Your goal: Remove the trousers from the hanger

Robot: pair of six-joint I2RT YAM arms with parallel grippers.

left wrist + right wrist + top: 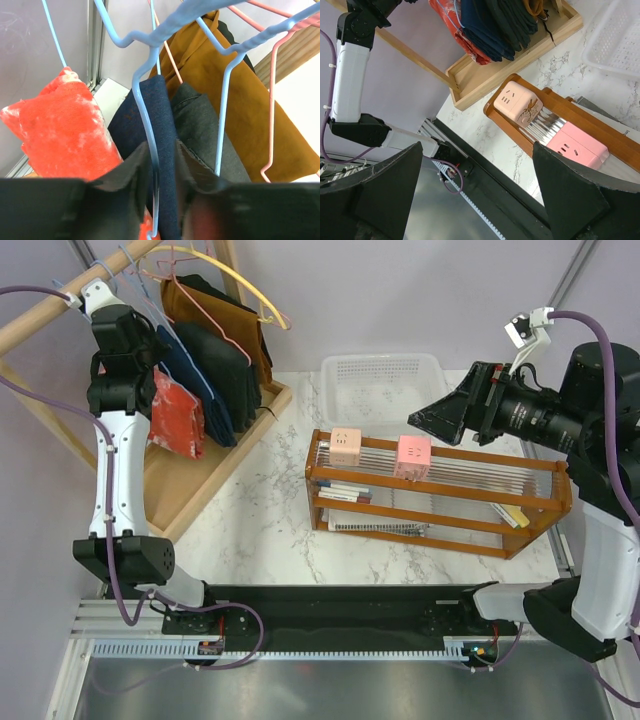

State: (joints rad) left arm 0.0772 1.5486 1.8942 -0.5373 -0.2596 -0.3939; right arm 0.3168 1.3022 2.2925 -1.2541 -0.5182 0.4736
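From above, the left arm (108,455) was stretched up into the wooden clothes rack (190,490), its finger ends hidden against the garments. The bright red, white-speckled fabric trousers (178,416) hung just beside its wrist, first in a row with the navy blue trousers (195,380), a black garment (228,365) and a brown garment (215,310). The right gripper (440,422) hovered with its jaws wide apart, well away from the red trousers, over a wooden shelf (545,502) bearing two pink socket cubes (413,456), near a white plastic basket (385,380)

In the left wrist view, the left gripper (162,165) had its two dark fingers narrowly apart astride a thin light-blue wire hanger (145,125). A sliver of navy cloth showed between wire and one finger, so the wire was not clamped. The red trousers hung near, ahead and to the left of the fingers. Whether this wire carried them could not be told

In the right wrist view, the red trousers hung far ahead of the spread fingers, beside the navy trousers
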